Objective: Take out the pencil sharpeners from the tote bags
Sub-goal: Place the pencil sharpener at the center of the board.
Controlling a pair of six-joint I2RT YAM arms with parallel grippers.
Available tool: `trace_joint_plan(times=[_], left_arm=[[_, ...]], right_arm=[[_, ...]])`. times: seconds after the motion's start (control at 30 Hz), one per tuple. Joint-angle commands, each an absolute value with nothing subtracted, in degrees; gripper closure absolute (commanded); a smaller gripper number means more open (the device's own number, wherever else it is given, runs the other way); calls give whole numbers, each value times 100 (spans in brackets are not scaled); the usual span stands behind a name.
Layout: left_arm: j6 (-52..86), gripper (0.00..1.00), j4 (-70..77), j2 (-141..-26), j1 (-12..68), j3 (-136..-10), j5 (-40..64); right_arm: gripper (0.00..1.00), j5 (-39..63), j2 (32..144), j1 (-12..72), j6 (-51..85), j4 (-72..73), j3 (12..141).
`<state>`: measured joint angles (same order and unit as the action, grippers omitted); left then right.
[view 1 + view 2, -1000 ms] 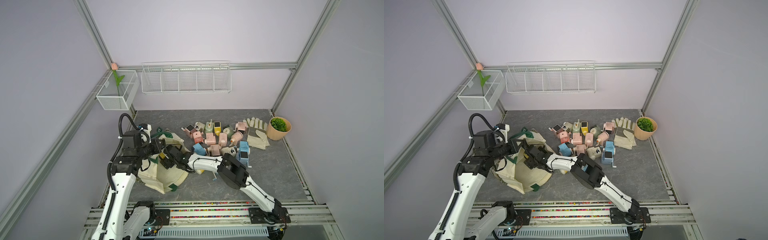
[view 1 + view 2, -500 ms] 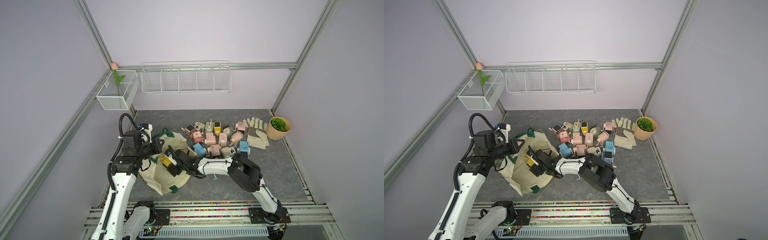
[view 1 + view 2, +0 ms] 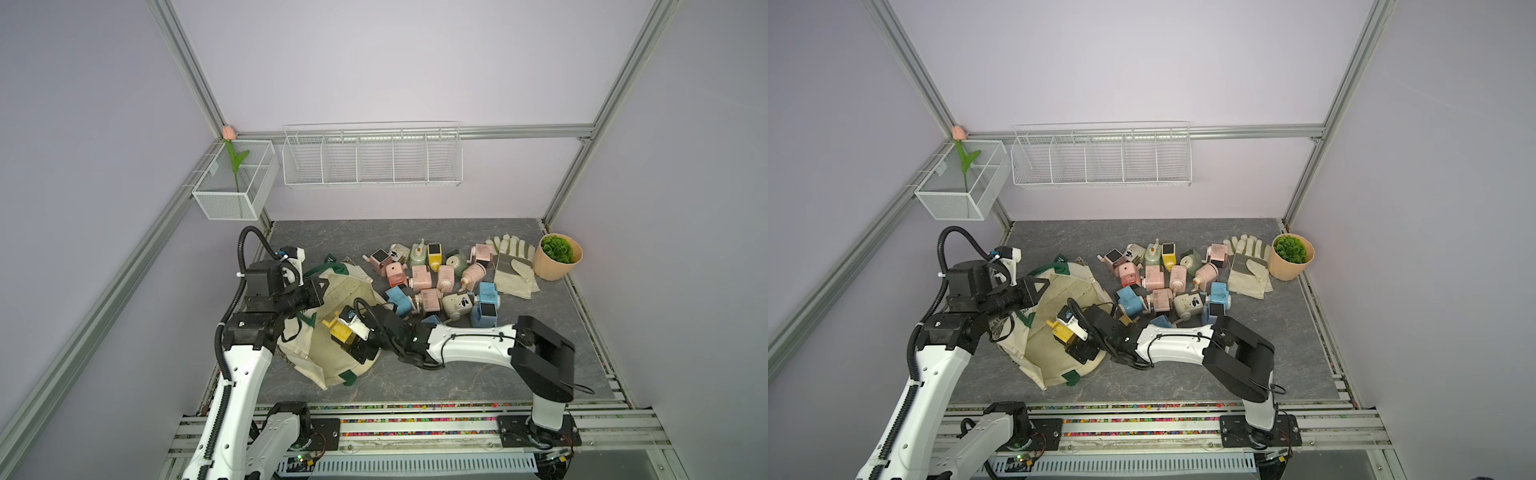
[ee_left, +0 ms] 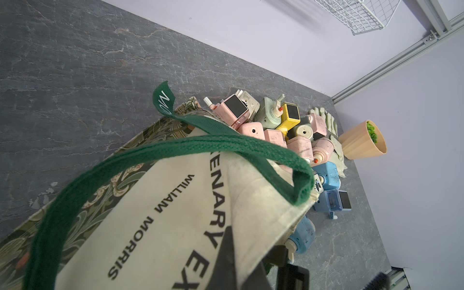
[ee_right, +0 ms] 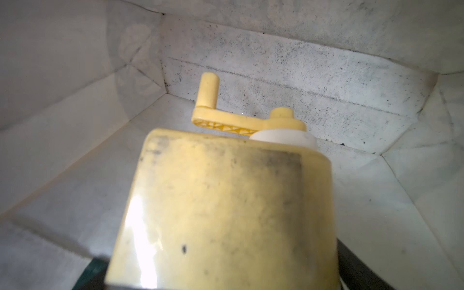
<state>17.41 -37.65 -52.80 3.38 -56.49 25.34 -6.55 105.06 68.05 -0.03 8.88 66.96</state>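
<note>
Pencil sharpeners [image 3: 436, 278] are found mostly outside the tote bag [image 3: 328, 365]. They are heaped on the grey table [image 3: 540, 353] behind the right gripper [image 3: 348, 337], near its forearm and well apart from the left gripper [image 3: 319, 291]. 1 yellow pencil sharpener [image 3: 336, 329] is recorded inside the open mouth of the tote bag, lodged between the right gripper's jaws, which are closed on its body in both top views. In the right wrist view the yellow pencil sharpener [image 5: 226, 200] fills the space directly ahead of that gripper. Its crank handle [image 5: 221, 120] is turned away from the gripper toward the soiled cream inner wall of the tote bag [image 5: 326, 88]. Whether the sharpener is raised clear of the fabric cannot be told. The left gripper is closed and clamped on the cream rim of the tote bag, across the mouth from the right gripper, and the mouth stands open between the 2 grippers. In the left wrist view a dark green handle [image 4: 175, 150] is seen looping just ahead of the left gripper, with the heap beyond it. 1 pair of work gloves [image 3: 513, 266] and 1 plant pot [image 3: 557, 266] are noted past the heap, farthest from both grippers.
</note>
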Motion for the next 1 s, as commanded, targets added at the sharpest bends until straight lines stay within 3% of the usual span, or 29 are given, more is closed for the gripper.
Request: trace_joint_plan(times=[0.0,0.1,0.3,0.6,0.97], left_arm=[[1496,100,-3210,-5204,344,-5571,2760],[1289,100,-3161,-5231,344,-5629,2487],[1433,100,-2979,-5723,343,-5973,3050],[2592,100,-2212,-6367,343,-6305,3074],[2879,100,-2674,-7132,347,-6774,2630]], right_arm=[[16,-901,9833,6808,-49,1195,6171],[16,-1009,9272,6809,24,1153,5709],[16,-1292,8077,6808,88,1152,4604],[16,-2337,6814,6620,445,373,3948],[15,-4050,5687,6371,2614,-1031,2894]])
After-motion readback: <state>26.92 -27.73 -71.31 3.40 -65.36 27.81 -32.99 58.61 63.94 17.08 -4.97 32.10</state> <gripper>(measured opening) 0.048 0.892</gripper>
